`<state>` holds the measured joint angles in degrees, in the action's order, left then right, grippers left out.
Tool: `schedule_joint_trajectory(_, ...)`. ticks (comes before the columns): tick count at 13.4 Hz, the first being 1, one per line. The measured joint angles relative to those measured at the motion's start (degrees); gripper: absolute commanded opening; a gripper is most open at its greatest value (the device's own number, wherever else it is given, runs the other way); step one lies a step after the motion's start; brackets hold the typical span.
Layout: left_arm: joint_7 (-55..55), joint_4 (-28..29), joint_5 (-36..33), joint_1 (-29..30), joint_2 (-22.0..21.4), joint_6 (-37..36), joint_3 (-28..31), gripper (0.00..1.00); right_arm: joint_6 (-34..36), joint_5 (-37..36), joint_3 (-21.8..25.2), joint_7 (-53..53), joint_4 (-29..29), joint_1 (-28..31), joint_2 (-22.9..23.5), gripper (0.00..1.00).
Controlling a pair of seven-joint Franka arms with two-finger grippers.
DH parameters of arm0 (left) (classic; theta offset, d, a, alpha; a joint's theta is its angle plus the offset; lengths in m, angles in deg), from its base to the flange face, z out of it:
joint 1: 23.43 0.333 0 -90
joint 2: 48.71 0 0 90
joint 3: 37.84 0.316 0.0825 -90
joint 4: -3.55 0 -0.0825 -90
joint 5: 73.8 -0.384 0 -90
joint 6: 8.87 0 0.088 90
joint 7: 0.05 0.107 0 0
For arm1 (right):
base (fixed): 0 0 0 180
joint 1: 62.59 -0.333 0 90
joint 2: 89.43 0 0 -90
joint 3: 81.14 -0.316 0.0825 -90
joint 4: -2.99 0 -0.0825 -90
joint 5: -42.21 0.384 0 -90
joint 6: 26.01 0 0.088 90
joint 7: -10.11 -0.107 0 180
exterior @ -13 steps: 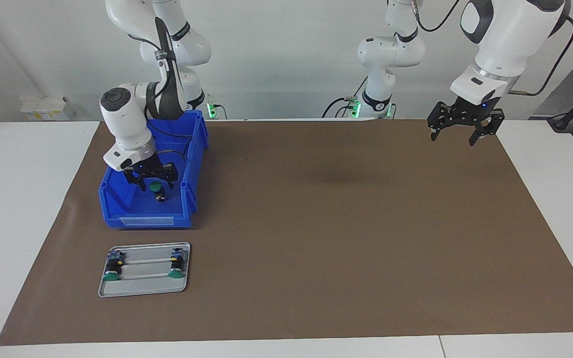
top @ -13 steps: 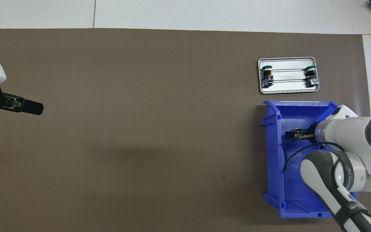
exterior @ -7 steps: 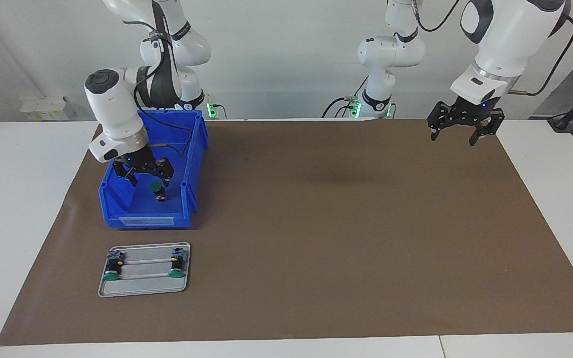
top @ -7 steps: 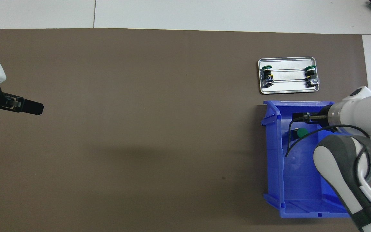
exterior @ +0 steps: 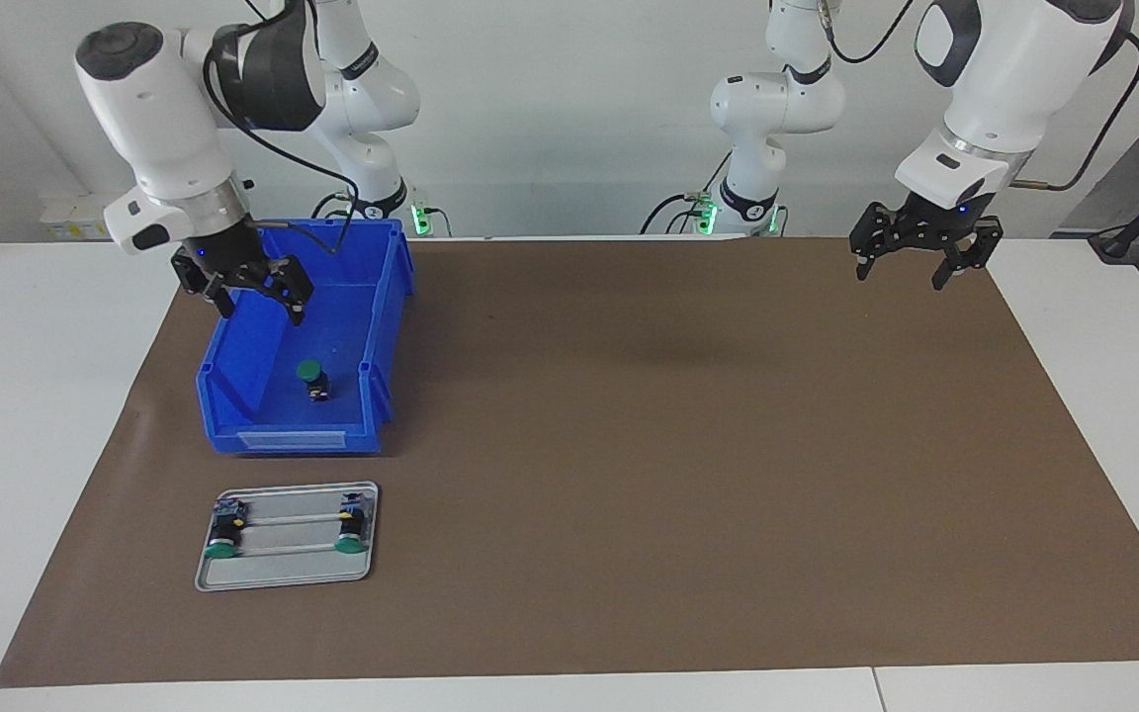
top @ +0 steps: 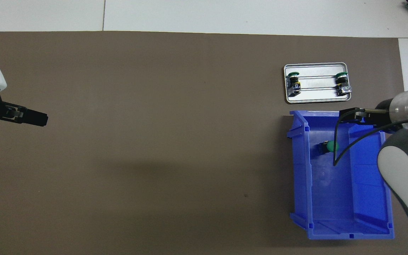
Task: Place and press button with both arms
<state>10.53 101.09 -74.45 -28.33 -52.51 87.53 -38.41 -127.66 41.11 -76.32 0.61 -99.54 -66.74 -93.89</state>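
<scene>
the right claw (exterior: 253, 289) hangs spread and empty above the blue bin (exterior: 233, 415), raised over its wall at the right arm's end of the counter, so nothing is gripped; the left claw (exterior: 923, 259) waits spread over the mat's (exterior: 688, 445) other end. the button (exterior: 312, 378) stands loose on the bin floor, its long axis upright, green cap up and its rear down; in the tray (exterior: 285, 577) two more buttons already sit.

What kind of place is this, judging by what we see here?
Probably a robotics lab or test bench. Two white arms stand at a table covered by a brown mat, with a blue parts bin holding a green button and a metal tray nearby.
</scene>
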Motion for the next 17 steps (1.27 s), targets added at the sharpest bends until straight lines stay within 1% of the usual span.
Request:
schedule_joint_trajectory(3, 0.0, 0.0, 0.0, 0.0, 0.0, 0.0, 0.0, 1.0, 9.4, -0.09, 0.03, 0.64, 8.79, 0.69, 0.78, 1.0)
schedule_joint_trajectory(5, 0.0, 0.0, 0.0, 0.0, 0.0, 0.0, 0.0, 1.0, 13.24, -0.1, 0.08, 2.88, 12.71, 0.88, 1.94, 1.0)
schedule_joint_trajectory(9, 0.0, 0.0, 0.0, 0.0, 0.0, 0.0, 0.0, 1.0, 13.73, -0.12, 0.14, 4.91, 13.21, 1.5, 4.15, 1.0)
schedule_joint_trajectory(13, -0.01, 0.0, 0.0, 0.0, 0.0, 0.0, 0.0, 1.0, 15.77, -0.33, 0.08, 6.02, 13.47, 1.21, 4.3, 1.0)
schedule_joint_trajectory(17, -0.01, 0.0, 0.0, 0.0, 0.0, 0.0, 0.0, 1.0, 15.92, -1.6, -0.03, 7.52, 14.37, 0.79, 4.23, 1.0)
